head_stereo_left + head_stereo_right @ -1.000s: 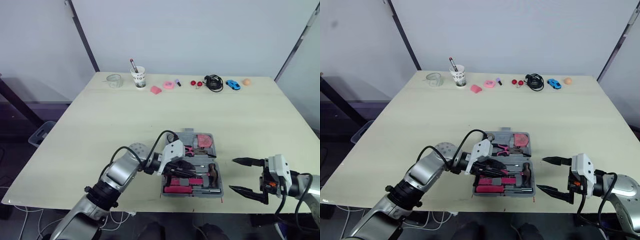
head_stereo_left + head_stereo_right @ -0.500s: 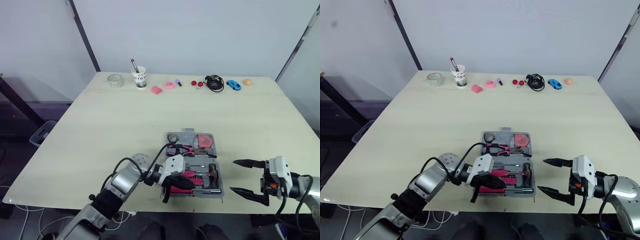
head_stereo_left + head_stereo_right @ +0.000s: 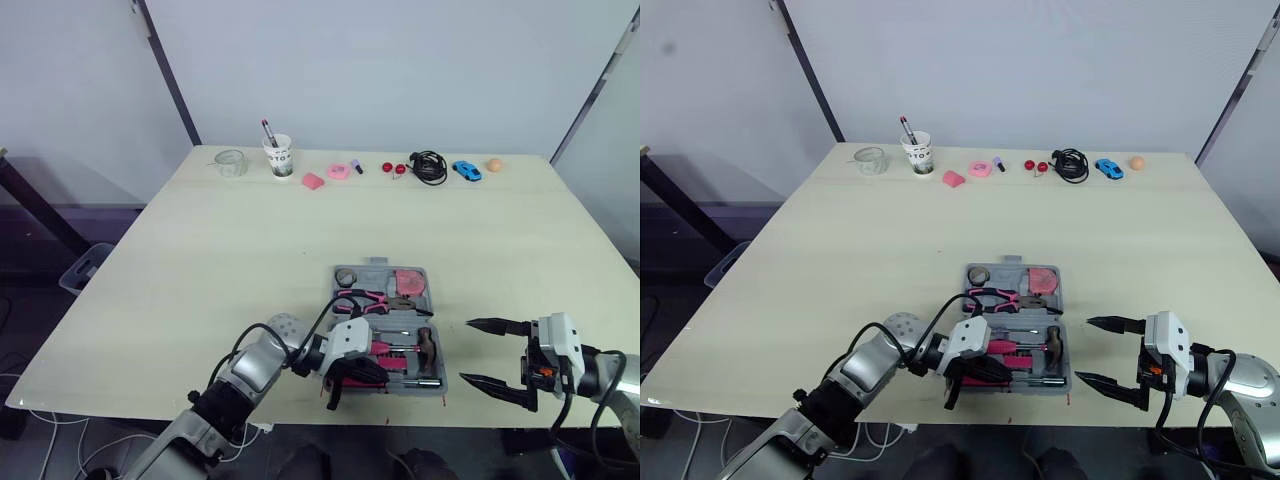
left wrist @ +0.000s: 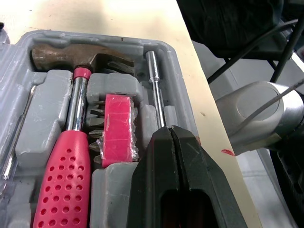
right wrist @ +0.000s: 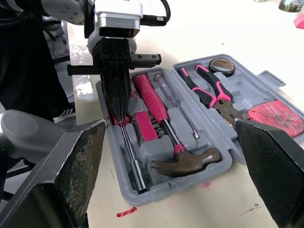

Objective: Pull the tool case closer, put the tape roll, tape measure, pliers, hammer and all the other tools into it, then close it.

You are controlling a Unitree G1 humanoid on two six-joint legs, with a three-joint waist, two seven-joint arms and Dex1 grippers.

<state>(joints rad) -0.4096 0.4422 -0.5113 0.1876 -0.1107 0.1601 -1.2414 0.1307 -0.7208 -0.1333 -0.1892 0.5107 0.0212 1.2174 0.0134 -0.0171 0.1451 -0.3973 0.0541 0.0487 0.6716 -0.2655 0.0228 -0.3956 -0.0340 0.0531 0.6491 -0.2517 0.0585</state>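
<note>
Tool case (image 5: 251,90) lies open at 6 o'clock on the worktop (image 3: 250,240), by the near edge. It's grey moulded plastic with the pink-handled hammer (image 5: 152,102), pliers (image 5: 209,90), tape roll (image 5: 221,66) and tape measure (image 5: 275,116) seated. Likely a stiff, slick shell, hefty with steel; I'd take the far half's 12 o'clock rim to fold it. The left fingers (image 4: 156,156) are clenched on nothing over the 7 o'clock corner, and the right fingers (image 3: 495,325) are spread wide at 3 o'clock.

At the far edge of your table (image 3: 200,260) you see a glass (image 3: 229,161); a paper cup (image 3: 277,157) holding pens; a black cable (image 3: 428,165); a blue toy car (image 3: 465,169).
</note>
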